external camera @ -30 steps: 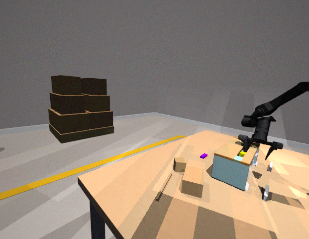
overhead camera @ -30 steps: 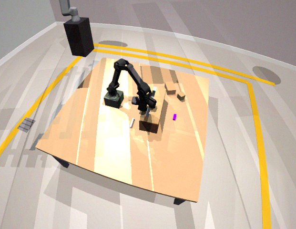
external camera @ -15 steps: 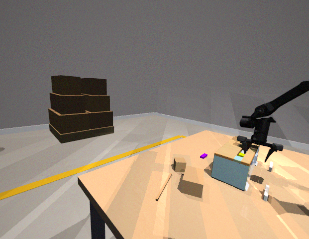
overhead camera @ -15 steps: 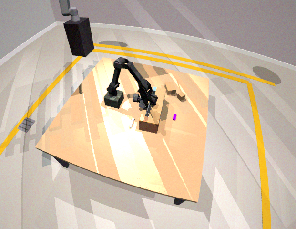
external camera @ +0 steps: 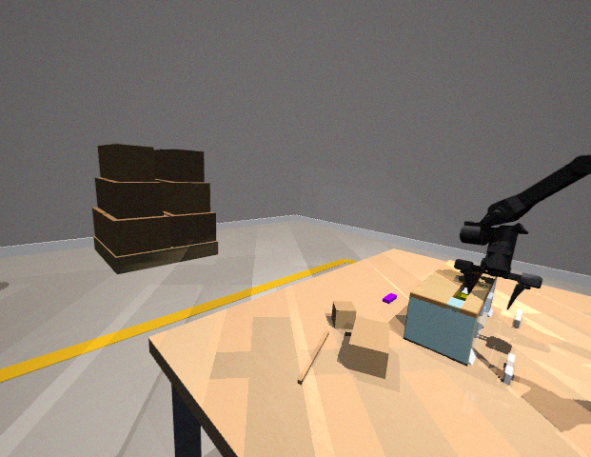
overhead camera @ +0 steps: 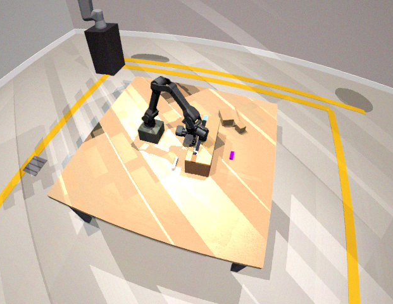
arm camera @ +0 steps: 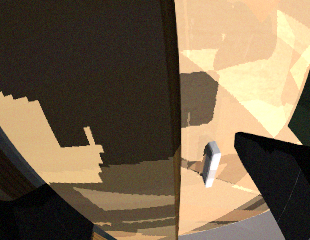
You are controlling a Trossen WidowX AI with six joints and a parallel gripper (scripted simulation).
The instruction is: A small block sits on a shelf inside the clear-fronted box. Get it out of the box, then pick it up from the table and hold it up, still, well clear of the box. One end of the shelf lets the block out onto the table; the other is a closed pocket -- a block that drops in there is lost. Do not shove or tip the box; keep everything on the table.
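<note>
While the gripper (external camera: 497, 285) hangs wide open and empty over the box (external camera: 445, 319), the yellow block (external camera: 462, 295) is seen inside under its top, and could be lost if nudged toward the closed pocket, or the box shoved.
</note>
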